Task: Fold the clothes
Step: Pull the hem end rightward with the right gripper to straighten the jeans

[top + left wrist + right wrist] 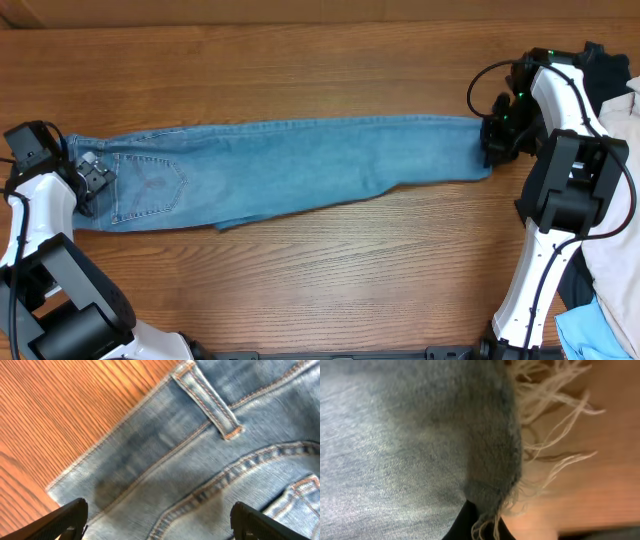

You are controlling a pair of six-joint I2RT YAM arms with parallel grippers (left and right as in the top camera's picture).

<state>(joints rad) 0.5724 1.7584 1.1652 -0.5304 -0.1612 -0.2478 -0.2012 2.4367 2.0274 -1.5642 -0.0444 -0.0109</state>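
The jeans [290, 165] lie stretched long across the middle of the wooden table [300, 290], waistband to the left, leg ends to the right. They are light blue denim, laid back-side up with one leg over the other, so they make a single narrow strip. A stitched back pocket [148, 185] shows near the left end. The lower edge is uneven, with a bit of the under layer peeking out about halfway along.

The left gripper [92, 180] sits at the waistband end. In its wrist view the two dark fingers [70, 515] stand spread wide, one at each bottom corner, with the waistband and a belt loop [207, 402] between and ahead of them. Orange-tan stitching runs along the seams. I can't tell whether the fingertips touch the denim.

The right gripper [492, 148] is at the far right end of the strip, its jaws pressed together on the hem [495, 460]. Up close the hem is raw and frayed, pale threads [555, 410] trailing out over the wood, and a black fingertip shows just under the cloth edge.

Beside the right arm, off the strip, lie a beige cloth [615, 230] and a dark garment [605, 60].
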